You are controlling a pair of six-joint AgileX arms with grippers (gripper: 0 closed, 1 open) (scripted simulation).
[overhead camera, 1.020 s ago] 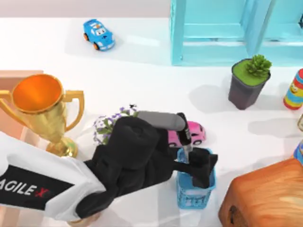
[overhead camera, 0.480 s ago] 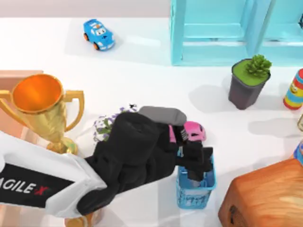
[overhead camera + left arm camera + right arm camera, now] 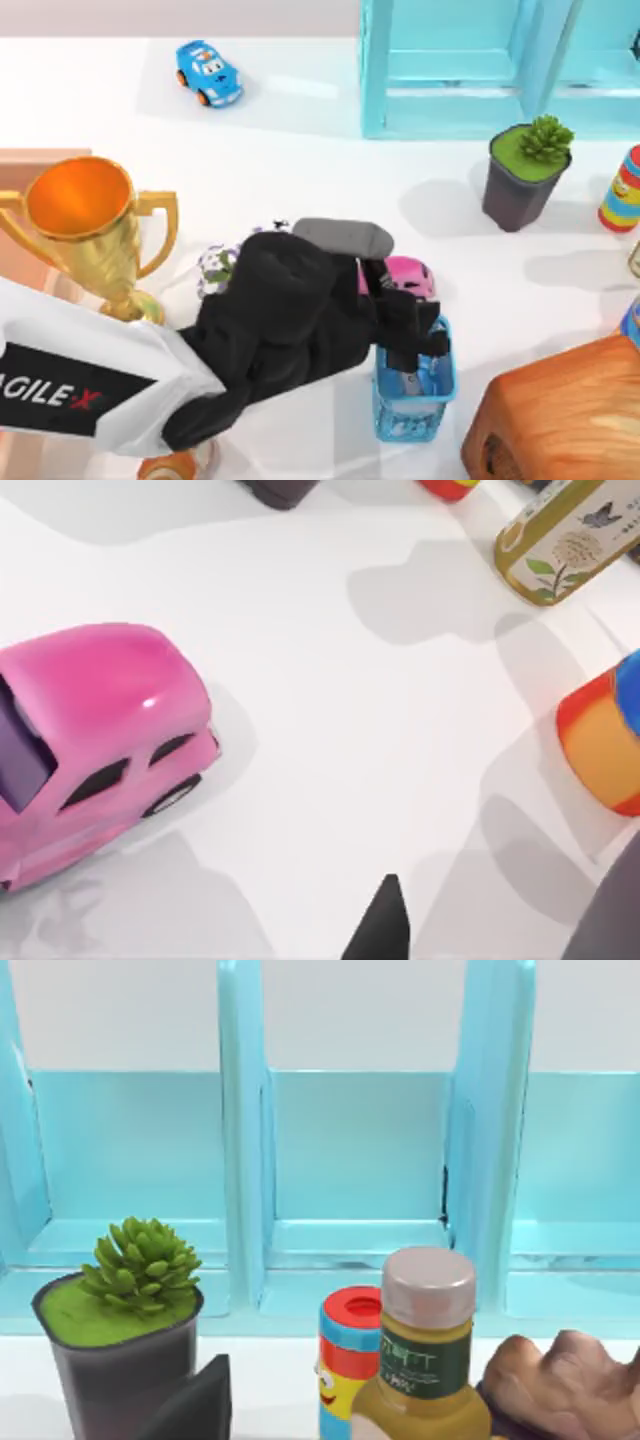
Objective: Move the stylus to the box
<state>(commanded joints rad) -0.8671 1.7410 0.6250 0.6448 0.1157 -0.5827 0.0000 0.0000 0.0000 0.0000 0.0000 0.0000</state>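
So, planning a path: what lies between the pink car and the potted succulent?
Only bare white table between pink car and succulent, top view. Left gripper is at the blue cup.

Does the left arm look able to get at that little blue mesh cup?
Probably yes. The left gripper is down at the rim of the blue mesh cup, holding a silver item that reaches into it. The pink toy car sits beside the cup, out of the way.

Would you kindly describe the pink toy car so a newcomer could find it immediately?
Start at the gold trophy on the table's left and look right, past the black left arm. The pink toy car sits just behind the blue mesh cup; the other car is blue.
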